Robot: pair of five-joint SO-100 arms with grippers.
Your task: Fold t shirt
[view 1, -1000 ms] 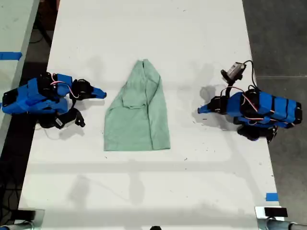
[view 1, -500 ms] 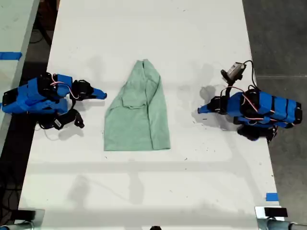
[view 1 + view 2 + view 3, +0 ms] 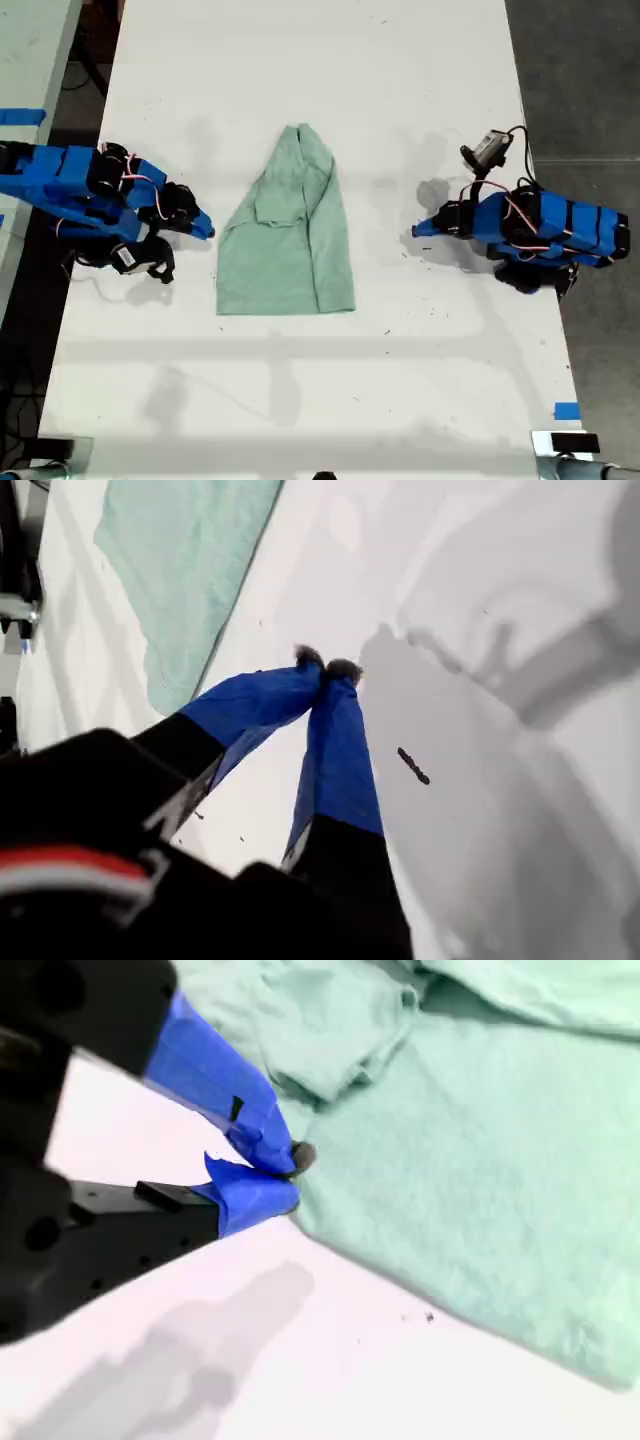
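A long white table is seen from above, flanked by dark floor on both sides of the exterior view; a second pale surface with a strip of blue tape shows at that view's left edge, and another small piece of blue tape sits near the table's lower right corner in that view. Two blue arms are counted and one garment. The t shirt – pale mint green, wrinkled, tapering toward the far end – lies flat at the middle of the table between the arms. My second gripper is found at the shirt's edge on the exterior view's left; its blue fingertips are brought nearly together right at the hem, touching or almost touching the cloth, though whether any fabric is pinched cannot be told. My first gripper stands on the exterior view's right, apart from the shirt, its fingers closed tip to tip over bare table with nothing between them – the shirt is seen beyond it.
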